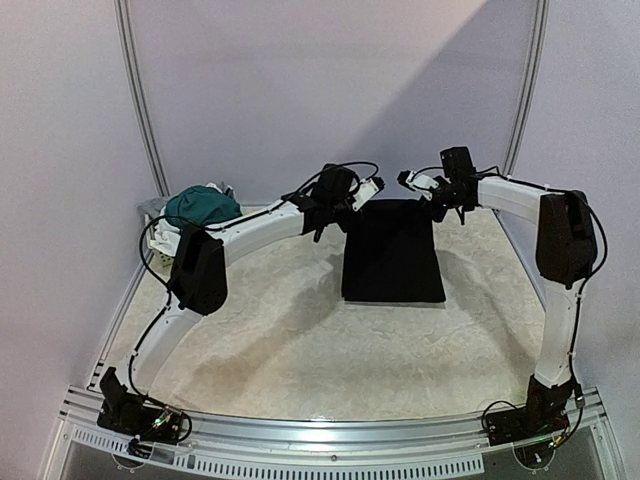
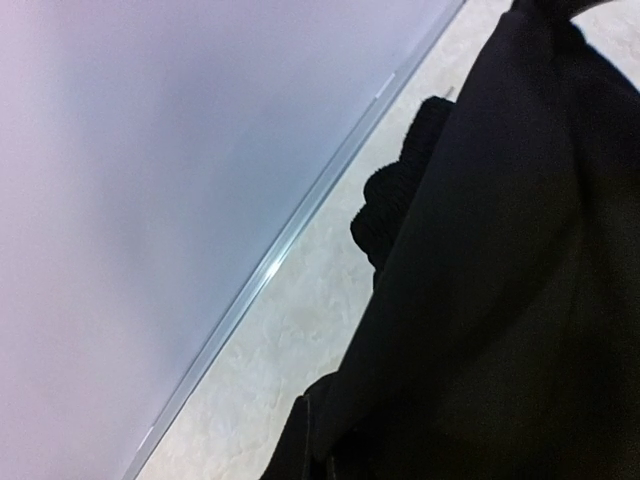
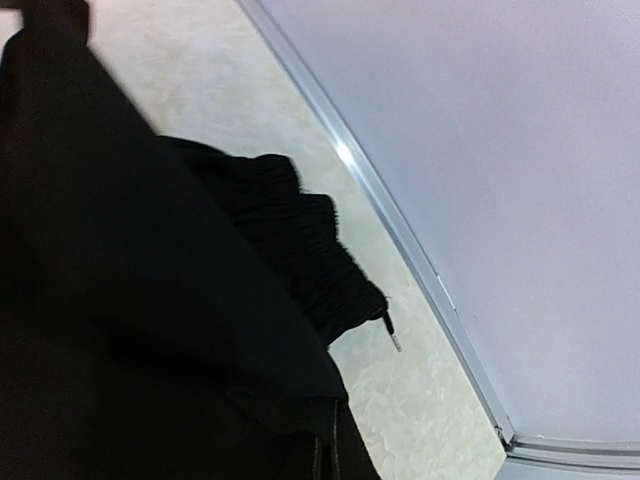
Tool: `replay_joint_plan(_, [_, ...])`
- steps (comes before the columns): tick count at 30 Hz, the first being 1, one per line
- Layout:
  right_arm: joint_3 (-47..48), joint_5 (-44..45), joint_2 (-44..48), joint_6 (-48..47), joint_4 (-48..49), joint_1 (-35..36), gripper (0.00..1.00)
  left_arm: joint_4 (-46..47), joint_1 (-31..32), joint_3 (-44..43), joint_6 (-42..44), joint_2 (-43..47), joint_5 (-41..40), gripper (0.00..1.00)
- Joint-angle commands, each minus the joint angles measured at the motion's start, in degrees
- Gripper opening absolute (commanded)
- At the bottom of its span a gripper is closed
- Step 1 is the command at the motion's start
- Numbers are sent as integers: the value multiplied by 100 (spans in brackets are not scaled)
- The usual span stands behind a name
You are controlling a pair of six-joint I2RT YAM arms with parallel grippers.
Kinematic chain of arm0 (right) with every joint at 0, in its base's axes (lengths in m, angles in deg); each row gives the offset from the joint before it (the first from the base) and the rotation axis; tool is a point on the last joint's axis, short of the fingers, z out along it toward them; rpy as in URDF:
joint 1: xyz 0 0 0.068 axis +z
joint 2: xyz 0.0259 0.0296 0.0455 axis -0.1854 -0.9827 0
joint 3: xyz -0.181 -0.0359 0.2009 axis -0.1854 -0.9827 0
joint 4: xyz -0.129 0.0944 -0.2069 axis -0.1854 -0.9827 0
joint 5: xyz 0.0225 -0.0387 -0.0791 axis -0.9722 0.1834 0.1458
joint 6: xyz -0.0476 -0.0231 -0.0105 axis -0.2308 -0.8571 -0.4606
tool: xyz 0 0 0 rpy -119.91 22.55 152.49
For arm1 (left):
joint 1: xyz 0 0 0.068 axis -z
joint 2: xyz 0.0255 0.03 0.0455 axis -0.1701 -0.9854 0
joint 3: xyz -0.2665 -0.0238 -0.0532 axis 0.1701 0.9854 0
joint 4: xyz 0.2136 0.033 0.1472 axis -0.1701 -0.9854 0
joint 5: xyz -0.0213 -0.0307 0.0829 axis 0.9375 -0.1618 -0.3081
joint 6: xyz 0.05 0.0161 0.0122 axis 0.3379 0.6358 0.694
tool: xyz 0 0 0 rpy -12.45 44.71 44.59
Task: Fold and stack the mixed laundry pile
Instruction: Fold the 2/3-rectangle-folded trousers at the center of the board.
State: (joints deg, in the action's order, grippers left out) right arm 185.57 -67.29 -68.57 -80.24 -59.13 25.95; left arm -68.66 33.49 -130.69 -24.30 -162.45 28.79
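Now: left tool (image 1: 372,190) and right tool (image 1: 408,180) both clamped tight on far corners of black trousers (image 1: 392,255), held up off bench (image 1: 300,340).

Your left arm (image 1: 250,232) reaches forward and bends inward. Your right arm (image 1: 562,240) mirrors it. Both wrists sit near the far centre. Left gripper (image 1: 376,187) and right gripper (image 1: 406,179) face each other, close together, jaws closed.

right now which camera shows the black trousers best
Top external: it alone shows the whole trousers, a folded black rectangle hanging from the grippers. Both wrist views sit too close, showing only black cloth and a ribbed edge; the right one adds a drawstring tip.
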Motion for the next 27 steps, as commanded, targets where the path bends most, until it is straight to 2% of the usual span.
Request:
replay_joint_plan(1, [730,165,-753,511,340,-234,0,1186,-198,-246,-316,-513,351,0])
replay_joint_plan(9, [1883,447,-1905,576,219,-261,0,2658,-506,-357,-972,-1052,816,0])
replay_joint_plan(11, [2037,580,-2097,582,320,-261,10,2777,-576,-390,-1043,-1100,776,0])
replay_joint_plan(12, [2139,778,-2191,609,398,-257,15,2851,-602,-385,-1080,-1113,762,6])
replay_joint_plan(14, [2439,1207,-2419,686,471,-264,29,2975,-642,-356,-1100,-1097,777,40])
replay_joint_plan(15, [2624,1446,-2537,742,431,-268,32,3022,-646,-333,-1053,-1052,736,51])
replay_joint_plan(16, [2775,1638,-2612,838,374,-276,34,3061,-646,-312,-1016,-1001,649,57])
replay_joint_plan(18, [2707,1754,-2550,1130,357,-328,42,2982,-646,-290,-953,-815,475,63])
replay_joint_plan(20, [2272,1701,-2122,1406,395,-385,44,2812,-634,-135,-888,-535,305,68])
replay_joint_plan(23, [1424,1461,-1272,1716,411,-395,50,2952,-551,801,-900,279,-44,70])
replay_joint_plan(27, [545,870,-271,2040,-12,-446,58,2628,-399,2043,-1402,1293,30,70])
